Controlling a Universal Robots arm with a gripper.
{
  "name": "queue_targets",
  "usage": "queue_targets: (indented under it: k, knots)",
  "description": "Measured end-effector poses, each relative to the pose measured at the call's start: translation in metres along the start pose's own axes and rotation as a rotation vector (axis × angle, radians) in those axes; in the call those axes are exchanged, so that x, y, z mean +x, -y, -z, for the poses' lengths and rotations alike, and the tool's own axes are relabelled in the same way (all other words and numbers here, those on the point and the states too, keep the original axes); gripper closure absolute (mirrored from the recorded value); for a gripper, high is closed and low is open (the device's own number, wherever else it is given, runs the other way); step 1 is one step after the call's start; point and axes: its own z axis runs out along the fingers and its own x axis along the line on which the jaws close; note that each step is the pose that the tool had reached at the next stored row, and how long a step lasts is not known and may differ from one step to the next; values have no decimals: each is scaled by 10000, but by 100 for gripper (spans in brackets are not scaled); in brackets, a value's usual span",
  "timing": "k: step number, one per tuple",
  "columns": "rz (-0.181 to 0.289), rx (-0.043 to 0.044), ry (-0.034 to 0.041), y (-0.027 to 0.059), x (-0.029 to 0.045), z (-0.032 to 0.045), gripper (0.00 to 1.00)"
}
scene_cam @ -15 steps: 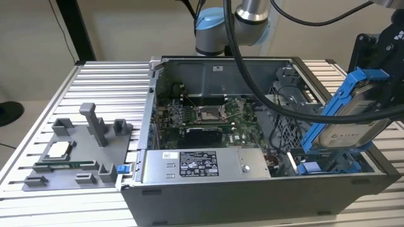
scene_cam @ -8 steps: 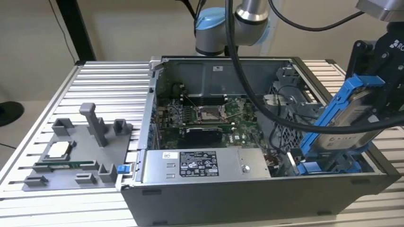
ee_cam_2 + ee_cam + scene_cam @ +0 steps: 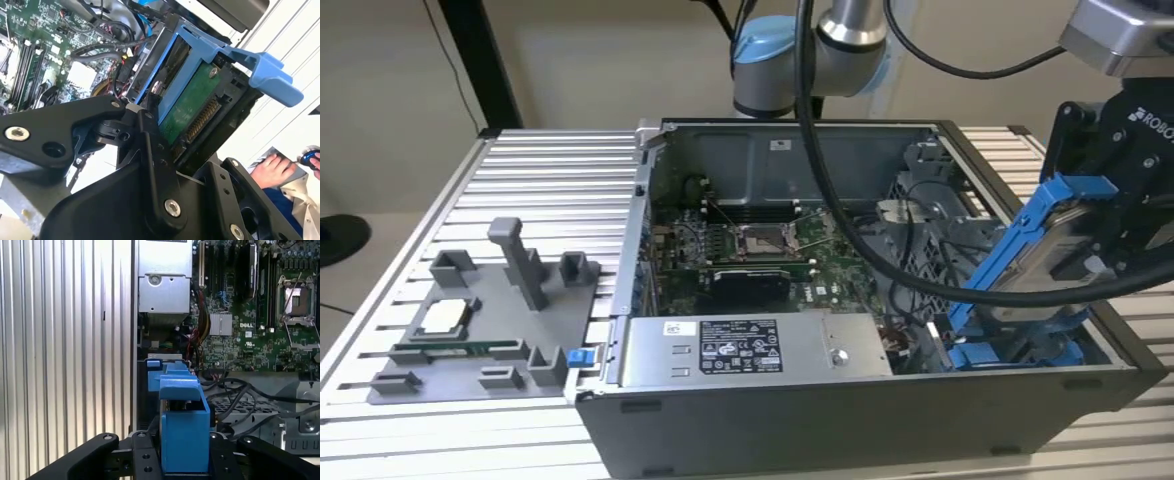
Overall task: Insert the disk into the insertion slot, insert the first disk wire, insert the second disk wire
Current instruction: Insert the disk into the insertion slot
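Observed: the end effector (image 3: 184,461) is pinching the disk (image 3: 1047,255). Its black fingers (image 3: 145,462) press against the two sides of the bright blue carrier frame, as seen in the first wrist view.

Position of the disk: it is held in the air at a steep tilt, above the corner of the open computer case (image 3: 854,425) at the exterior view's right. Its silver face is turned toward the exterior view's camera (the green circuit board and connector strip on the other face are plain in the second wrist view).

Its lower end hangs close to the insertion slot (image 3: 1007,352), whose blue rails sit in that same corner of the case. I cannot tell whether the two touch. The disk is not seated flat between the rails.

Inside the case: the motherboard (image 3: 747,250) lies on the case floor. The silver power-supply box (image 3: 747,350) sits against the near wall, at the exterior view's left of the slot. Loose dark cables (image 3: 240,396) lie just beside the slot.

Surroundings: the case stands on a ribbed metal desk (image 3: 547,180). A grey parts tray (image 3: 480,340) lies on the desk at the exterior view's left of the case, well apart from the end effector. A person's hand (image 3: 270,169) shows beyond the end effector in the second wrist view
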Motion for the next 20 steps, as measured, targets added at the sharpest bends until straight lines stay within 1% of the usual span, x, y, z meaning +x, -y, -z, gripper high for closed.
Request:
queue_targets:
  k: [6, 9, 20]
  knots:
    - [4, 0, 85, 6, -5, -98, 100]
    - [4, -1, 111, 8, -12, -141, 100]
    - [-35, 1, 113, 15, -25, -255, 100]
